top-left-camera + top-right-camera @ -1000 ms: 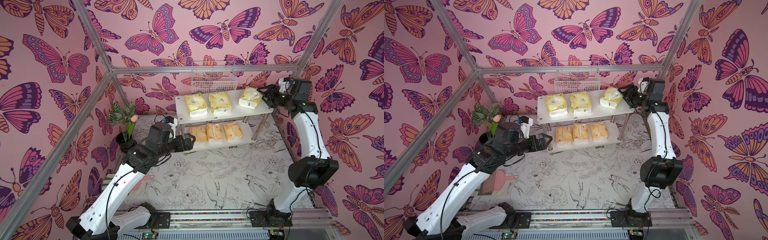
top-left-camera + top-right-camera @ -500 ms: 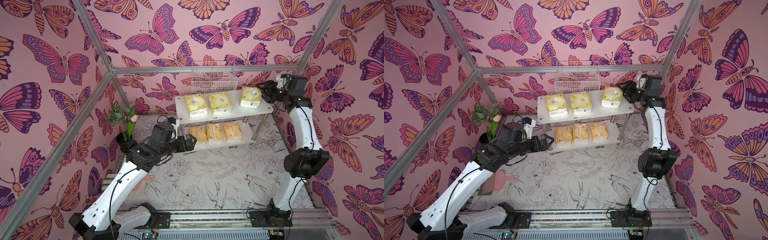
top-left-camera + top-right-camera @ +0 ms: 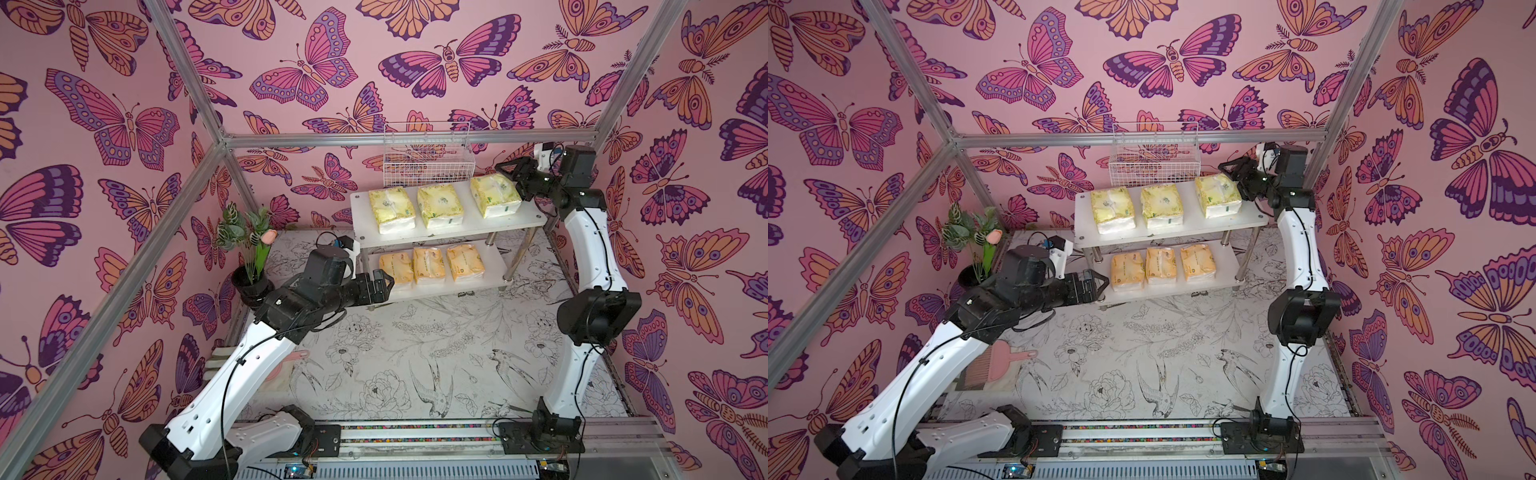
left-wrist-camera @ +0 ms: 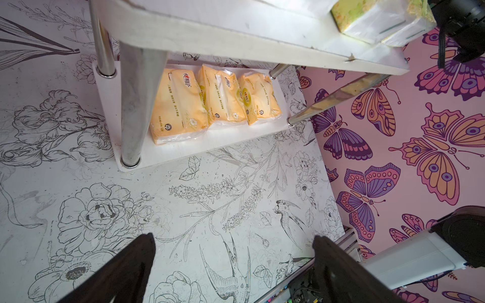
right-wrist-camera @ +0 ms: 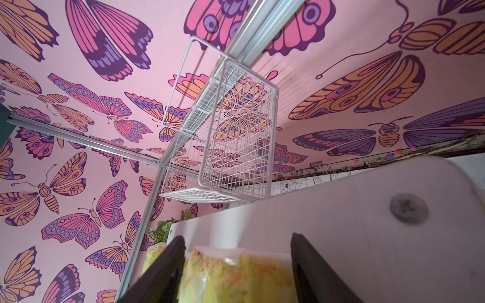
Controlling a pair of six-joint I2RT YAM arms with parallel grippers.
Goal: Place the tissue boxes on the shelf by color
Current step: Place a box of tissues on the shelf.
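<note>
Tissue boxes (image 3: 439, 205) fill the shelf (image 3: 478, 227), sorted by color.

**Top views.** In both top views you see three yellow-green packs (image 3: 391, 209) (image 3: 1112, 209) side by side on the upper board. Three orange packs (image 3: 428, 265) (image 3: 1160, 266) lie in a close row on the lower board. The end pack (image 3: 494, 195) (image 3: 1218, 195) is the yellow-green one nearest your right arm, and it lies flat on the board. Your right gripper (image 3: 508, 176) (image 3: 1231, 176) reaches it from that end, with one jaw on each side of it. Your left gripper (image 3: 388, 281) (image 3: 1104, 286) hovers just beside the lower board's left end, near the first orange pack, and holds nothing. A wire basket (image 3: 428, 158) hangs on the back wall above the shelf. A potted plant (image 3: 249, 249) stands at the left edge of the table (image 3: 415, 353).

**Left wrist view.** The left jaws stand well apart, with only the printed table between them. Farther off, the orange packs (image 4: 223, 97) touch one another on the lower board (image 4: 223, 139). Part of a yellow-green pack (image 4: 378, 21) shows on the board above.

**Right wrist view.** The end pack (image 5: 236, 275) fills the gap between the right jaws, which are still part open. It rests on the upper board (image 5: 341, 223), and the wire basket (image 5: 236, 131) hangs beyond it.
</note>
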